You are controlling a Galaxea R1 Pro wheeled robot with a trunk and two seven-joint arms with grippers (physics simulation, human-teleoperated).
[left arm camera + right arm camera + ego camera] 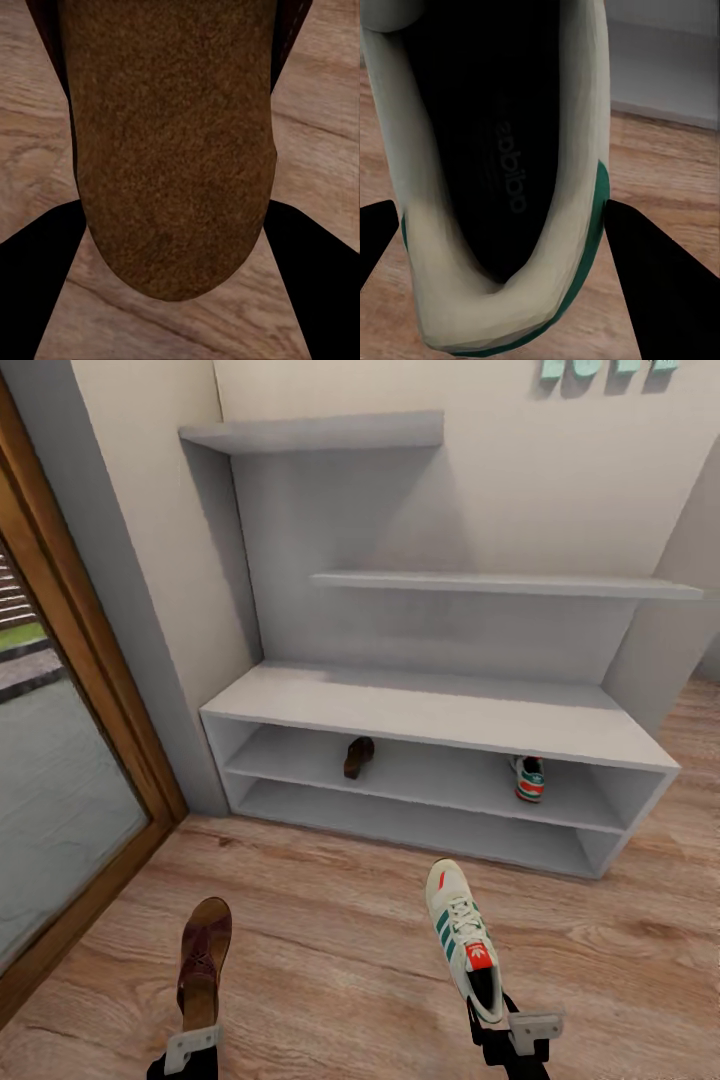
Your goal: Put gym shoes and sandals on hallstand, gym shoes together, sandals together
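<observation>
Shoes are split between rack and arms in the head view: the left gripper (192,1050) pinches a brown sandal (203,958) by its heel and the right gripper (515,1032) pinches a gym shoe (462,938) by its heel, both held above the wood floor (330,950) with their long axes pointing away toward the hallstand (440,710) straight ahead. On its upper open shelf a second sandal (358,756) sits slightly left of centre and a second gym shoe (529,778) far right, so each arm faces its own shoe's mate; mint letters (608,368) on the wall are cut off and unreadable. Left wrist view: the sandal's suede-like sole (172,150) runs between the dark fingers (37,277), which are pressed against its sides. Right wrist view: the sneaker's heel opening (487,150) sits clamped between the fingers (660,277); its insole reads "adidas" (513,169)
</observation>
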